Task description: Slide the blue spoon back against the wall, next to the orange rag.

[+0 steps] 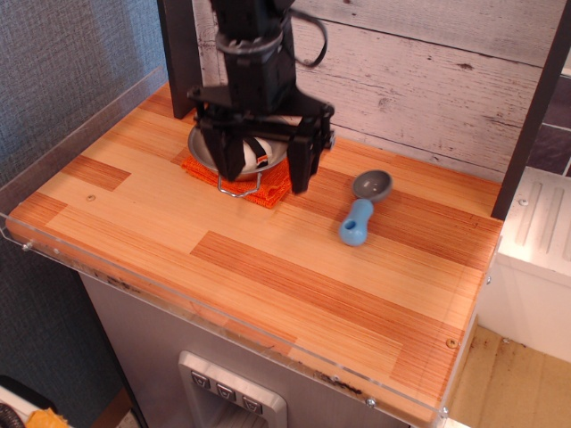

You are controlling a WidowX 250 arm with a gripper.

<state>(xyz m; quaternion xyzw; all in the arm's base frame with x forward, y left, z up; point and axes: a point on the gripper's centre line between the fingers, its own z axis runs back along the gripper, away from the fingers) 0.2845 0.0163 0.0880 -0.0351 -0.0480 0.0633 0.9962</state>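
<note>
A: Well, start with the biggest thing, the wooden counter (268, 267): striped light and reddish planks, with a clear plastic lip along its front and left edges.

B: Behind it runs the wall (428, 80), whitewashed horizontal boards streaked with grey. A dark post stands at each end of it, and a grey-blue textured panel (62, 62) closes the left side.

A: And the arm?

B: It is black and hangs over the back left of the counter. The gripper (259, 165) has its 2 fingers spread wide, 1 in front of the steel bowl (207, 147) and 1 to its right, and holds nothing.

A: What's under that bowl?

B: The orange rag (272, 189), bright and textured, lying near the wall. Only its front edge and right corner show past the bowl and fingers. Inside the bowl sits 1 white rounded object with a dark band.

A: Now the blue spoon (360, 210).

B: Short and scoop-like: a chunky light-blue handle pointing toward the front, and a round grey bowl at the wall end. It lies flat on the counter right of the rag, apart from it, and a strip of bare wood separates it from the wall.

A: Room around it?

B: Open wood on every side, and it is well clear of the right edge
</note>
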